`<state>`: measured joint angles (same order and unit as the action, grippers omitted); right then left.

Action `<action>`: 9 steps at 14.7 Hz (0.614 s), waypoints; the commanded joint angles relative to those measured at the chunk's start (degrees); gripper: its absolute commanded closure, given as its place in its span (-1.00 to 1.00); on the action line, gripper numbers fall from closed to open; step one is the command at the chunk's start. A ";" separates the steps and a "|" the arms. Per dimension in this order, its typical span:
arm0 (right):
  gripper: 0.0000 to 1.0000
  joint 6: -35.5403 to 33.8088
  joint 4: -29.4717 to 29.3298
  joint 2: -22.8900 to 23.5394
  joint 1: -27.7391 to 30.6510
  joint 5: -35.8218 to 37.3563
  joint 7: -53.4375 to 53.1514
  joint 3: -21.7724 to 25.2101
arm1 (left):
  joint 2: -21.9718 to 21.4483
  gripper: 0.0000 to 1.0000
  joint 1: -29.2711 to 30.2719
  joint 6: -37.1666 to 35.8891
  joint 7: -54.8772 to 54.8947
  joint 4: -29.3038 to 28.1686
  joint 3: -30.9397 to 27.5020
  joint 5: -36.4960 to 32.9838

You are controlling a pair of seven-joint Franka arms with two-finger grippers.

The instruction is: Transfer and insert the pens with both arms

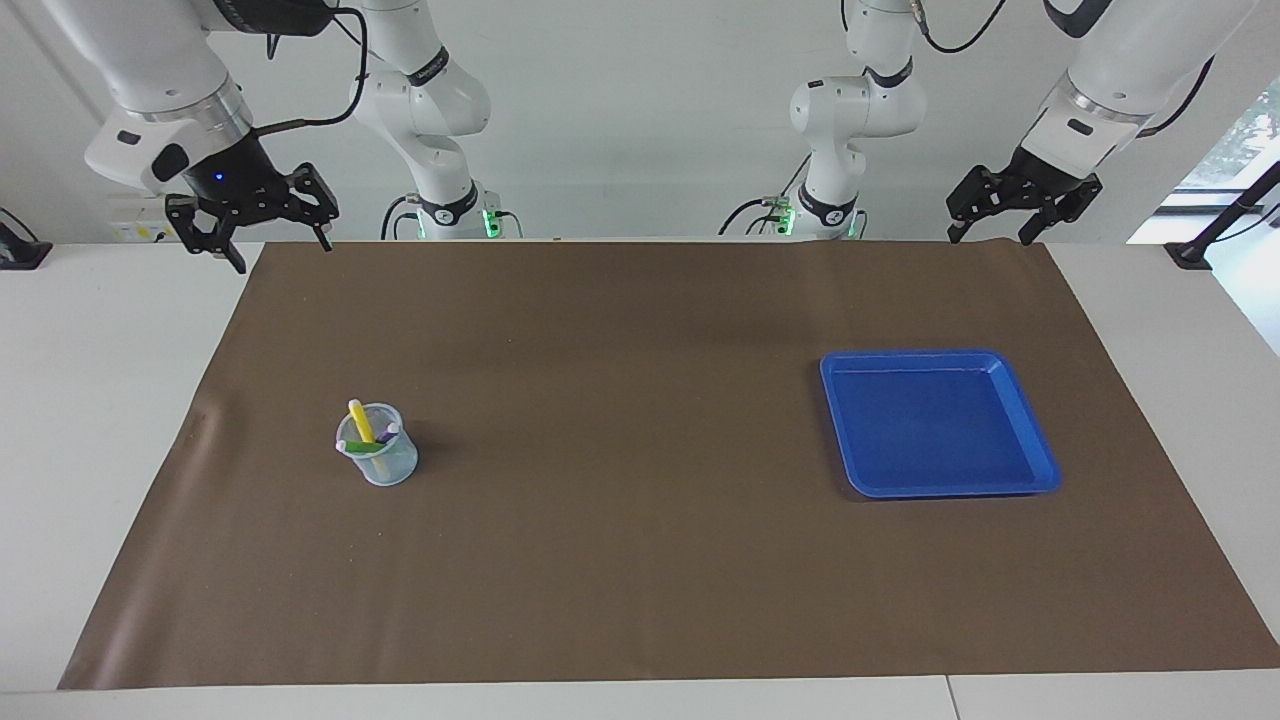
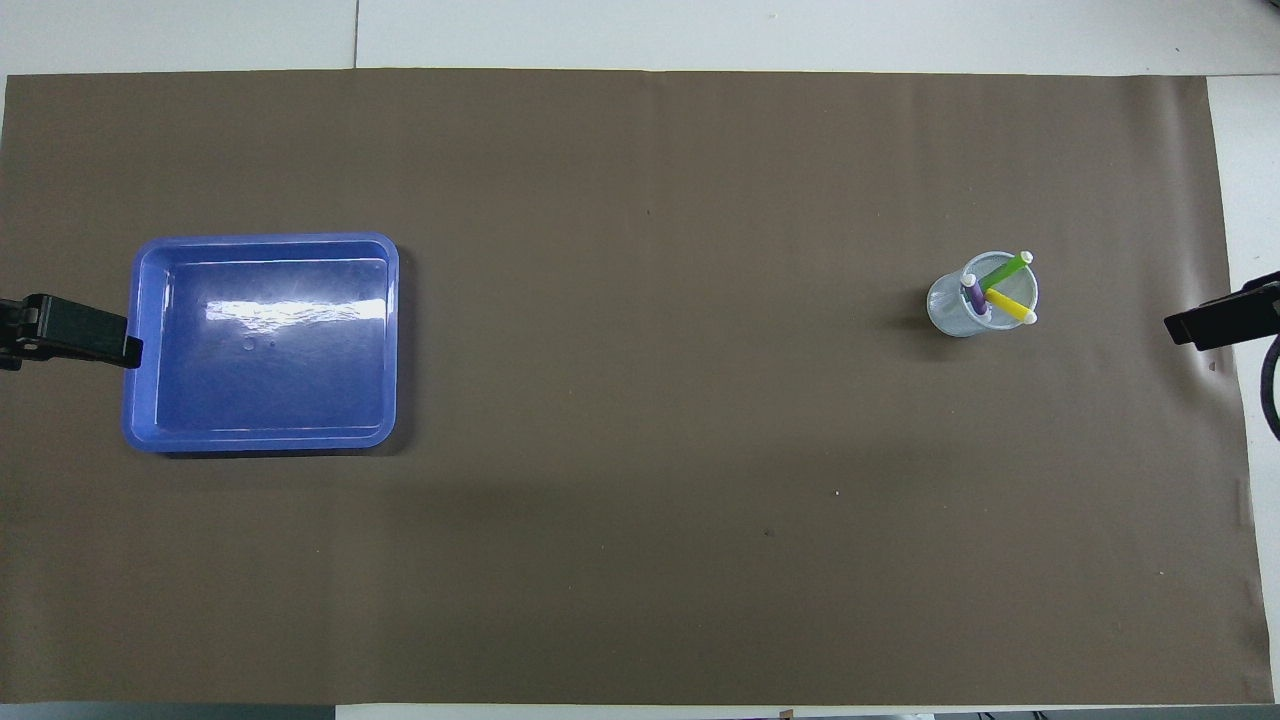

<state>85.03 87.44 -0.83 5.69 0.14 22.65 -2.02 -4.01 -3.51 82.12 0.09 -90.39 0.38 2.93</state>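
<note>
Three marker pens (image 1: 362, 430) stand tilted in the clear plastic cup (image 1: 378, 458), toward the right arm's end. The right gripper (image 1: 262, 222), nearer, and the left gripper (image 1: 1020, 205) both hang raised, fingers apart, empty.

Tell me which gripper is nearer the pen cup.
Right. The right gripper hangs open above the mat's edge at the pen cup's end of the table; the left gripper, also open, hangs at the blue tray's end.

White wall (image 1: 650, 120), window (image 1: 1240, 140), white table (image 1: 100, 400)
</note>
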 commanded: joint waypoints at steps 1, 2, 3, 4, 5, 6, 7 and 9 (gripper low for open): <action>-1.00 -0.13 2.63 -1.10 0.46 -0.14 -7.48 -0.53 | -1.26 -1.00 -0.18 -0.20 0.00 -1.54 -0.21 -1.61; -1.00 -0.39 2.82 -1.28 0.55 0.12 -11.44 -0.53 | -1.26 -1.00 -0.09 0.23 0.09 -1.54 -0.21 -1.61; -1.00 -0.39 2.74 -1.19 0.81 0.38 -12.18 -0.53 | -1.26 -1.00 -0.01 0.41 0.18 -1.63 -0.21 -1.61; -1.00 -0.04 2.74 -1.19 -0.06 1.52 -12.19 -0.27 | -1.26 -1.00 -0.01 0.41 0.18 -1.89 -0.21 -1.96; -1.00 -0.48 2.13 -0.58 -2.33 3.18 -12.19 0.78 | -1.43 -1.00 -0.01 0.67 0.70 -2.33 -0.21 -2.83; -1.00 -0.13 1.77 -0.31 -4.44 3.55 -12.19 3.13 | -1.44 -1.00 -0.09 1.20 0.70 -2.42 -0.21 -3.19; -1.00 0.22 2.55 -0.57 -5.50 2.94 -12.19 4.90 | -1.52 -1.00 -0.09 1.38 0.70 -2.51 -0.21 -3.19; -1.00 0.92 4.31 -2.06 -6.83 3.02 -12.45 5.71 | -1.52 -1.00 -0.01 1.12 0.62 -2.42 -0.29 -3.19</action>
<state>85.01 89.08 -0.85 0.32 2.26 11.32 2.38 -4.01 -3.46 82.29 0.10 -91.00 0.21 1.12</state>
